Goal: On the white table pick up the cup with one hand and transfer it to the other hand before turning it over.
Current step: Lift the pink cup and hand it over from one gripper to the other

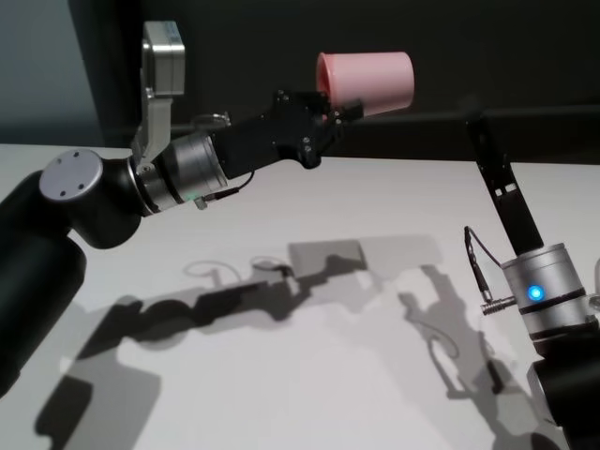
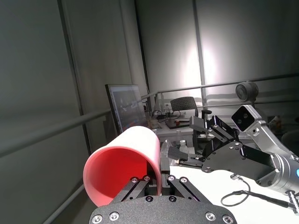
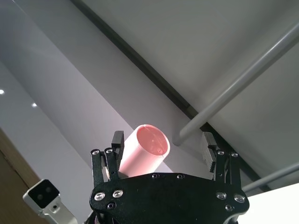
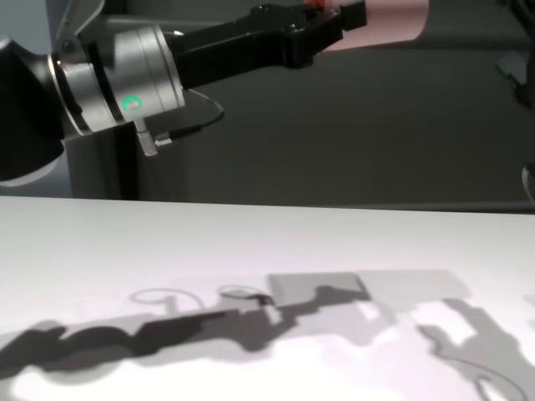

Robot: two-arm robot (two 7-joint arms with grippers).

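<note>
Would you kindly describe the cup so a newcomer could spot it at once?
Look above the far side of the white table, where the left gripper is raised. Shut on its tip is the cup, lying sideways in the air: the only pink thing among black and silver arms.

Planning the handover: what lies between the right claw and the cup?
Nothing. In the head view only open air separates the cup, held sideways by the left claw, from the open right claw; the white table lies below.
</note>
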